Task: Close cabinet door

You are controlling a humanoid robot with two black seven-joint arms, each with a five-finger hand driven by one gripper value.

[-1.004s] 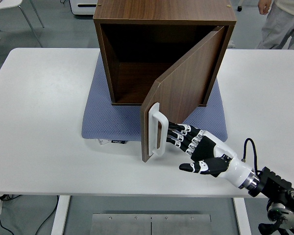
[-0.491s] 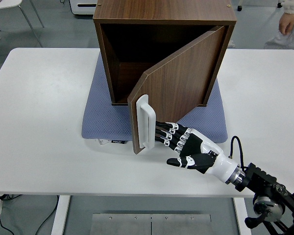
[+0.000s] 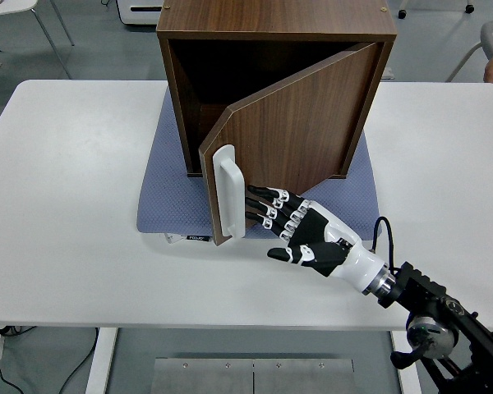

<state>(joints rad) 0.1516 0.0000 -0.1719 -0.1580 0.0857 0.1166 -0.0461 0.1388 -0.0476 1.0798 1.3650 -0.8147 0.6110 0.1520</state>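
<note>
Wooden door [image 3: 292,144] stands half-open, handle [image 3: 228,192] upright; straight-fingered right robot hand [image 3: 300,234] presses it.

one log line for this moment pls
right hand | fingertips against door, beside white handle | cabinet door part-open | left arm absent

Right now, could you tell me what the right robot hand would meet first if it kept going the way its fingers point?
The right robot hand would meet the cabinet door beside its white handle; the fingertips look already against it.
</note>
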